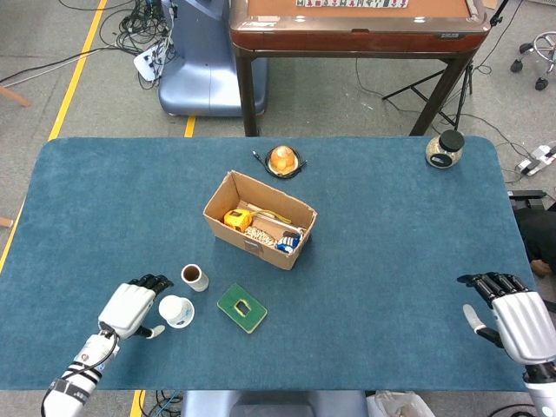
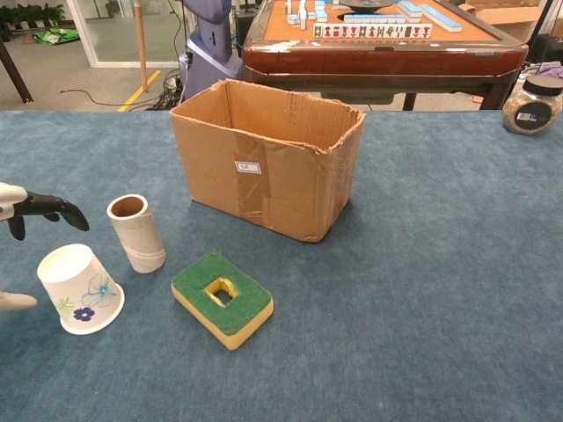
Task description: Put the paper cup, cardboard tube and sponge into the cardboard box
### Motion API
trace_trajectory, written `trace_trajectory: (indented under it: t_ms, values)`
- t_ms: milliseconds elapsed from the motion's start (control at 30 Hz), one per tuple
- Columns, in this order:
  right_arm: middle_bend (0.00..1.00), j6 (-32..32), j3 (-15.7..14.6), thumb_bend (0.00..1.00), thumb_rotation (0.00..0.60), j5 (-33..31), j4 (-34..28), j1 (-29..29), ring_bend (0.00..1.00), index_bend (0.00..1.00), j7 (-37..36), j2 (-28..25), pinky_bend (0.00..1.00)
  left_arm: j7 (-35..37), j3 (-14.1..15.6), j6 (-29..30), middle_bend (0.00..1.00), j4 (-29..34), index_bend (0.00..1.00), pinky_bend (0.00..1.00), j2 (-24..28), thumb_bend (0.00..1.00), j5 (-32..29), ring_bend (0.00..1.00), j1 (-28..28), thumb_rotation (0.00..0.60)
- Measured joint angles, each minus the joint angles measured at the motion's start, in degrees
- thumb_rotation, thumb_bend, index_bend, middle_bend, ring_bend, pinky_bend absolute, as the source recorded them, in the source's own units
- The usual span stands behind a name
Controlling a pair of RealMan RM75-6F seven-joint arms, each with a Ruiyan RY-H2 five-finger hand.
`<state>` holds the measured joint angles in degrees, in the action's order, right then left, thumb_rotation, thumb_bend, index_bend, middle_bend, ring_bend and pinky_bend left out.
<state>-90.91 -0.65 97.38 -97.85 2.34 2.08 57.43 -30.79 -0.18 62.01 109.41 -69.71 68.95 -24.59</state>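
A white paper cup [image 1: 176, 310] [image 2: 80, 288] with a blue flower print stands upside down near the table's front left. Just behind it a cardboard tube [image 1: 195, 277] [image 2: 136, 232] stands upright. To their right lies a green and yellow sponge [image 1: 241, 307] [image 2: 222, 298] with a hole in its middle. The open cardboard box [image 1: 259, 219] [image 2: 266, 156] sits further back and holds several small items. My left hand [image 1: 130, 307] [image 2: 26, 209] is open right beside the cup, fingers spread around its left side. My right hand [image 1: 514, 320] is open at the front right, far from everything.
An orange round object [image 1: 284, 160] on a black ring lies behind the box. A glass jar with a black lid [image 1: 445, 148] [image 2: 532, 105] stands at the far right corner. A wooden mahjong table [image 2: 378, 40] is beyond the blue table's far edge.
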Motion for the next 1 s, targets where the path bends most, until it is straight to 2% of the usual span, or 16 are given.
trace_trajectory:
  t_ms: [467,1000]
  values:
    - [0.41,-2.08,0.17,0.38,0.6,0.67,0.25,-1.07,0.33,0.34,-1.01,-0.27,0.37,0.48,0.55,-0.63,0.23,-0.47,0.32,0.29,-0.83,0.13,-0.15,0.16,-1.27,0.6]
    - [0.41,-4.74,0.3,0.38,0.6,1.73,0.8,-2.37,0.33,0.34,-2.68,-0.62,0.37,0.85,0.9,-0.33,0.25,-2.19,0.32,0.29,-3.19,0.13,0.9,0.16,-2.12,0.6]
